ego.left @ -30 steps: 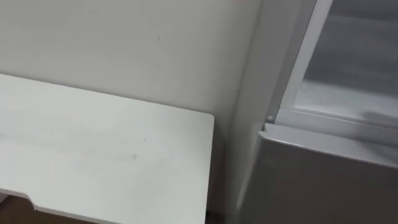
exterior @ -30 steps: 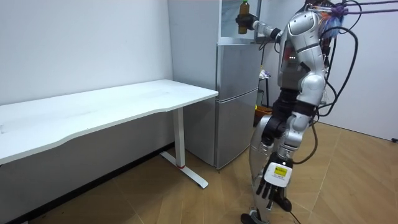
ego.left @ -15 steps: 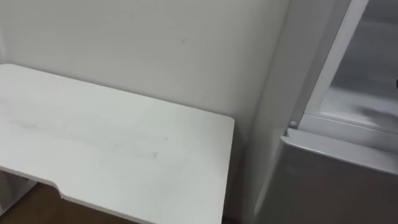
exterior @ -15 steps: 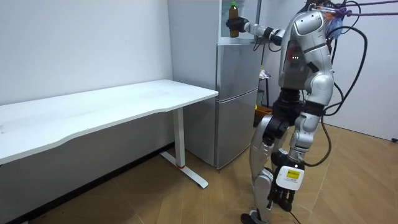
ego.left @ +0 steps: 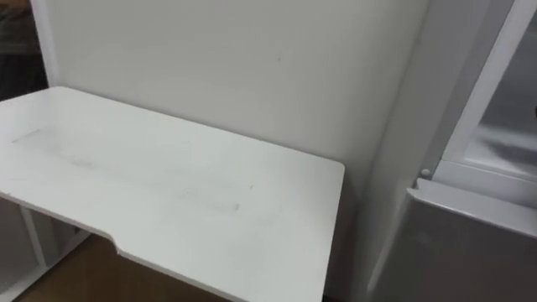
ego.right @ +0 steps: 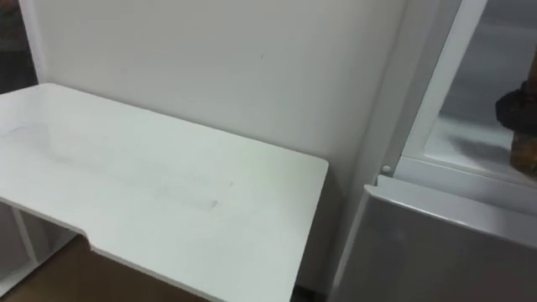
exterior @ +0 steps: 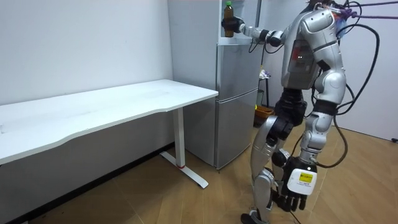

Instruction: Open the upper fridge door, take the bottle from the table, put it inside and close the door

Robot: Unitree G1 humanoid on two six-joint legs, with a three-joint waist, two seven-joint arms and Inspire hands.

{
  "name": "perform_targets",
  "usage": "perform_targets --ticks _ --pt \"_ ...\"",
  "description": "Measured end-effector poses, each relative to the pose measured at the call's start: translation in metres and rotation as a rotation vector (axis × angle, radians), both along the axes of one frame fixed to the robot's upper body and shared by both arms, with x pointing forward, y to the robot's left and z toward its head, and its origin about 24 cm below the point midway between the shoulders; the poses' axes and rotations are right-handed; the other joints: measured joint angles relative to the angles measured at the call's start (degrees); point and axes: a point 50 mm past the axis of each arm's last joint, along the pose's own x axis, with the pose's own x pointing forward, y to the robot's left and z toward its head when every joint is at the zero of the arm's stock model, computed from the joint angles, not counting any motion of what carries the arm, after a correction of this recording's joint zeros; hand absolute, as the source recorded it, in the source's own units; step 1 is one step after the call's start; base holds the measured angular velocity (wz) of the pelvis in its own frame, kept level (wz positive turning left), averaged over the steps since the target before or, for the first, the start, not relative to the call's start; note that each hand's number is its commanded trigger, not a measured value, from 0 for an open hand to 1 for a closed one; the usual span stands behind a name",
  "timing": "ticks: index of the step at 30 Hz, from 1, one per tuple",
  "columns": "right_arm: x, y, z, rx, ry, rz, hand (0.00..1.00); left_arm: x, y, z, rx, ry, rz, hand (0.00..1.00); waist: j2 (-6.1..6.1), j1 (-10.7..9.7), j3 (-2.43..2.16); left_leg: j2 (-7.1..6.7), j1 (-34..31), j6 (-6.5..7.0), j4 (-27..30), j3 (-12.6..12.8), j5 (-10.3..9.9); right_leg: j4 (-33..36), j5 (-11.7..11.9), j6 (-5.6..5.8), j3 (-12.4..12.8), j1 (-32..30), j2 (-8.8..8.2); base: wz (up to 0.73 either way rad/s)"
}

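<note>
In the left eye view a smooth, matte white bench with a rounded corner stands against a plain pale wall, just beside the grey metal fridge. In the room view the robot stands on a wood-plank floor before the fridge. Its right hand is curled round the upright amber bottle at the open upper compartment, and its left hand hangs low, fingers loose. In the right eye view the right hand shows dark at the right edge.

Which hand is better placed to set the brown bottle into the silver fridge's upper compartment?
Right. The right hand grips the brown bottle at the open upper compartment of the silver fridge; the left hand hangs low by the leg.
</note>
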Motion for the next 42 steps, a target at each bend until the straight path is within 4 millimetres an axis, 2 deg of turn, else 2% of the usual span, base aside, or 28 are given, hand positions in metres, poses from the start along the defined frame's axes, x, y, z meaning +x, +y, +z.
perform_targets --ticks 2,3,4,7,11,13,18,31,38,42 --pt "0.000 0.000 0.001 0.006 -0.014 0.001 0.59 -0.002 0.001 0.001 0.008 0.005 0.002 0.00 0.77 0.16 -0.37 0.00 -0.29 -0.01 0.20 -0.28 0.02 0.01 0.01 -0.01 -0.38 -0.04 0.01 0.08" --pt "0.000 0.000 0.001 0.026 -0.026 0.011 0.11 -0.004 0.001 0.001 0.011 0.009 0.006 0.00 1.27 0.32 -0.66 0.04 -0.27 -0.05 0.18 -0.36 0.06 0.02 0.02 -0.03 -0.41 -0.04 0.04 0.05" --pt "0.000 0.000 0.000 0.037 -0.032 0.016 0.00 -0.005 0.001 0.001 0.011 0.009 0.011 0.00 1.48 0.32 -0.76 0.04 -0.23 -0.07 0.17 -0.42 0.09 0.02 0.02 -0.03 -0.47 0.01 0.05 0.03" --pt "-0.001 -0.001 -0.003 0.092 -0.055 0.035 0.00 -0.011 0.001 0.002 0.017 0.023 0.019 0.00 1.95 0.25 -0.76 0.10 0.44 -0.21 0.03 -0.70 0.21 -0.13 0.02 -0.05 -0.65 0.33 0.17 0.03" --pt "-0.003 -0.006 -0.014 0.132 -0.049 0.071 0.00 -0.015 0.001 0.003 0.018 0.030 0.020 0.00 1.51 0.33 -0.58 0.20 0.90 -0.28 0.08 -0.68 0.24 -0.77 0.18 -0.32 -0.60 0.96 0.41 0.00" --pt "-0.008 -0.011 -0.034 0.129 0.022 0.087 0.00 -0.012 0.002 0.004 0.022 0.018 0.014 0.00 1.09 0.34 -0.32 0.20 0.66 -0.24 0.42 -0.68 0.19 -0.81 0.18 -0.32 -0.57 1.00 0.41 0.00" --pt "-0.009 -0.012 -0.035 0.120 0.018 0.125 0.00 -0.011 0.002 0.004 0.023 0.007 0.007 0.00 0.90 0.33 -0.11 0.20 0.42 -0.16 0.65 -0.34 0.13 -0.95 0.12 -0.33 0.12 0.39 0.36 -0.03" --pt "-0.010 -0.014 -0.035 0.083 0.032 0.197 0.00 -0.005 0.004 0.004 0.035 -0.021 -0.007 0.00 0.76 0.21 -0.03 0.17 0.68 -0.15 0.34 -0.13 0.13 -0.83 0.14 -0.31 0.32 0.51 0.39 0.00" --pt "-0.011 -0.018 -0.041 0.050 0.085 0.204 0.00 -0.002 0.013 0.008 0.046 -0.026 -0.025 0.00 -0.56 0.29 0.23 0.18 0.81 -0.15 0.12 0.12 0.13 -0.95 0.15 -0.29 0.42 0.47 0.39 0.00" --pt "-0.011 -0.018 -0.041 0.025 0.106 0.215 0.00 -0.002 0.013 0.008 0.039 -0.025 -0.025 0.00 -0.94 0.48 0.36 0.24 1.05 -0.15 -0.01 0.39 0.13 -0.95 0.18 -0.29 0.69 0.40 0.39 -0.02"
